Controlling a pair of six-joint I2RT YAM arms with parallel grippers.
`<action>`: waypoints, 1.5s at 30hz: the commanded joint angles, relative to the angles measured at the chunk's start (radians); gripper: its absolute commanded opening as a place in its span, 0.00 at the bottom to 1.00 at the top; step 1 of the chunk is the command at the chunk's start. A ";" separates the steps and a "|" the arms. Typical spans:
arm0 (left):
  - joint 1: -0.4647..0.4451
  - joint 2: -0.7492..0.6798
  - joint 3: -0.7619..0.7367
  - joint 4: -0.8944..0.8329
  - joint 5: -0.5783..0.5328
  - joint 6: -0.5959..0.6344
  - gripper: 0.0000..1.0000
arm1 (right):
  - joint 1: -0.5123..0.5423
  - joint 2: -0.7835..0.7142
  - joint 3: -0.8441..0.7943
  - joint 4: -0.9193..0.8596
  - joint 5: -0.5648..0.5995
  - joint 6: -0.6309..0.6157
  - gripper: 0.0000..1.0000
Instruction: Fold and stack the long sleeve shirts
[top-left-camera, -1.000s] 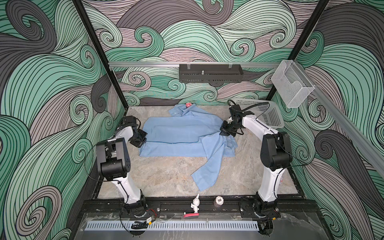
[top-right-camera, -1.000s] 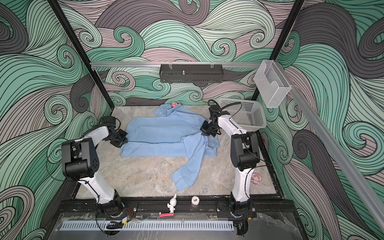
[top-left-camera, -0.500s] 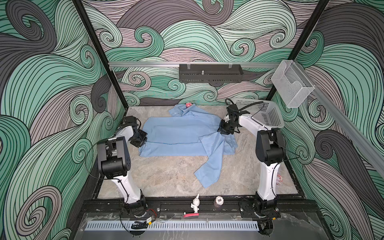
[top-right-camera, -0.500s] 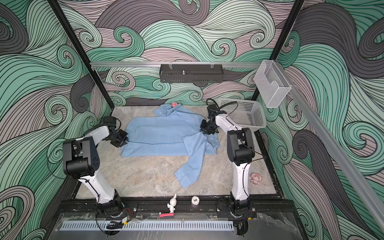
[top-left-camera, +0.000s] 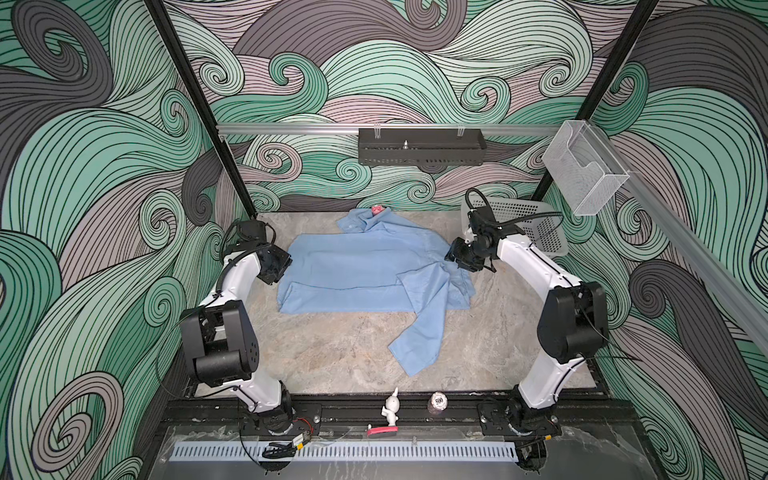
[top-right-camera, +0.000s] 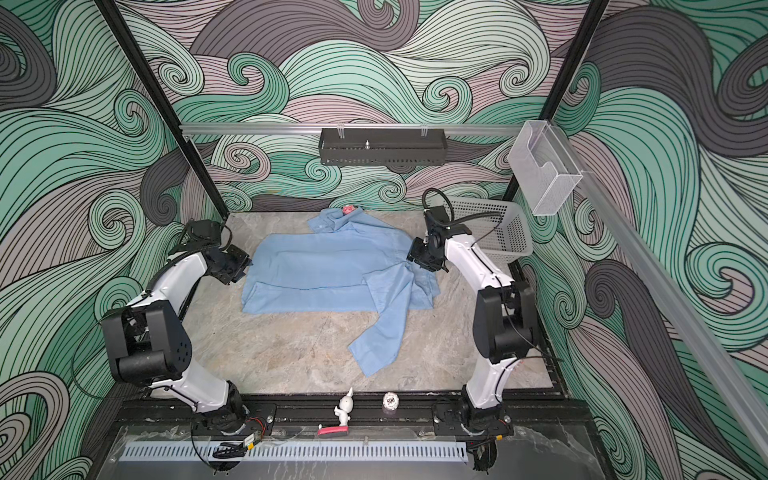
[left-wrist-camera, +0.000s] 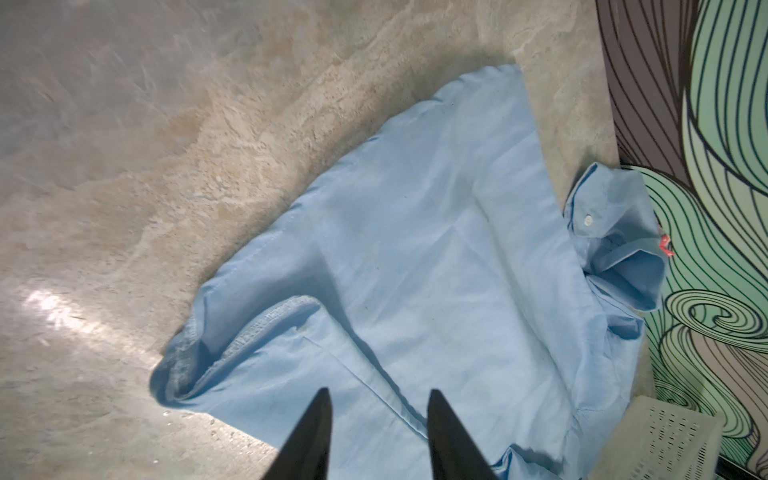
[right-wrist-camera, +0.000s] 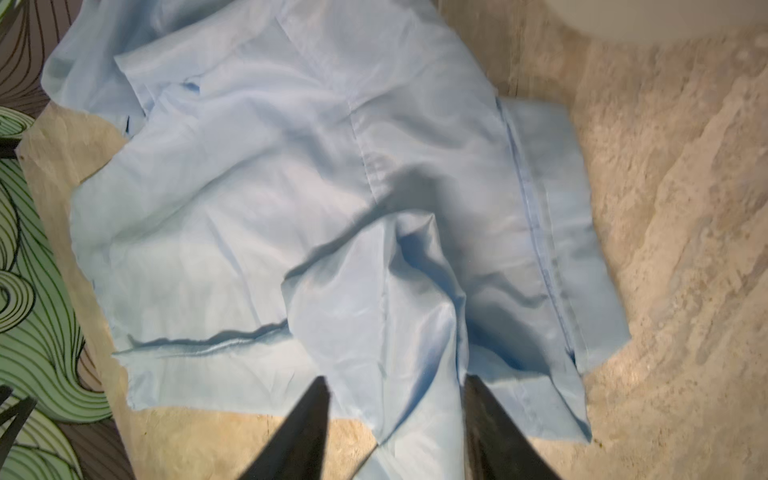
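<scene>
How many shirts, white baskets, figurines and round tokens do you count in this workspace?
Light blue shirt: 1
White basket: 1
White figurine: 1
Round token: 1
Total: 4

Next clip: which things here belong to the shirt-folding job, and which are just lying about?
Job in hand:
light blue shirt
left claw
right claw

Lying about:
white basket
white figurine
round token
black rack
clear bin
</scene>
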 joint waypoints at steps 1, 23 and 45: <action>-0.055 0.083 -0.062 -0.007 0.076 0.015 0.31 | 0.005 0.022 -0.103 -0.019 -0.051 0.042 0.39; -0.622 -0.037 -0.156 0.009 0.233 0.210 0.54 | -0.019 0.077 -0.259 0.056 -0.056 0.039 0.34; -1.060 0.279 -0.017 -0.106 0.082 0.332 0.48 | -0.039 0.114 -0.265 0.074 -0.083 0.034 0.30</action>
